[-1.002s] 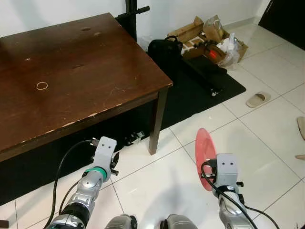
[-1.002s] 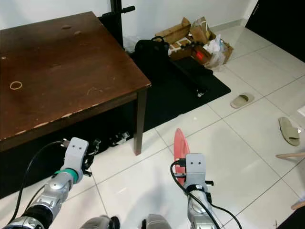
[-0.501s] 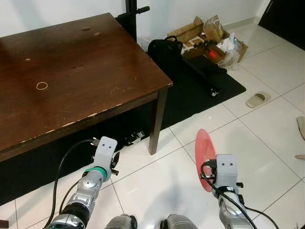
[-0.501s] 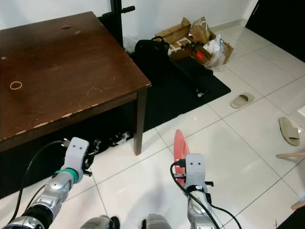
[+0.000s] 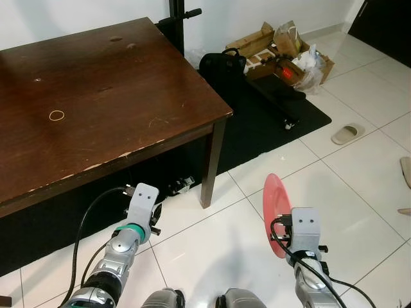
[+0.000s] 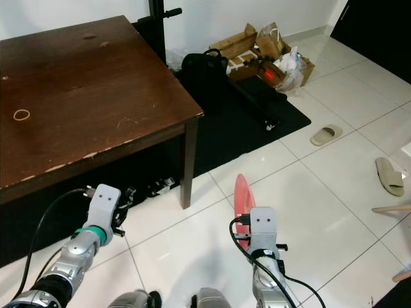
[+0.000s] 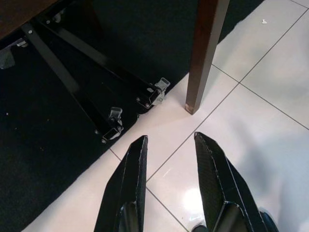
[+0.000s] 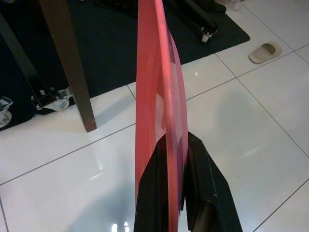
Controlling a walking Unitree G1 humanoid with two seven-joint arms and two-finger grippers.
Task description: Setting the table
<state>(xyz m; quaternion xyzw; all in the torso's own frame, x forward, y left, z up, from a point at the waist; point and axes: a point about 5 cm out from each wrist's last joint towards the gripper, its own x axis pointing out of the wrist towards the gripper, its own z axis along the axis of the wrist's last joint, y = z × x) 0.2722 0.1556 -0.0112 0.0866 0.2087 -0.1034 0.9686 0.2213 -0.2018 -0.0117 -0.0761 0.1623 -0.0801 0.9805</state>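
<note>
Head view: both arms low over white tile, left in front of dark wooden table (image 5: 96, 102), right one to the right of it.

Right gripper (image 8: 175, 159) fingers clamped on red plate (image 5: 274, 208), held on edge, upright, near table leg (image 7: 205, 53).

Left wrist: left gripper (image 7: 170, 159) fingers apart, empty, pointing at tile just before the leg.

Right wrist: plate rim pinched between fingers.

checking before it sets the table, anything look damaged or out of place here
The wooden table has a chipped front edge, scratches and a pale ring mark. Slippers lie scattered on the floor, and a cardboard box of clutter sits by the wall. The right gripper holds the red plate edge-on.
</note>
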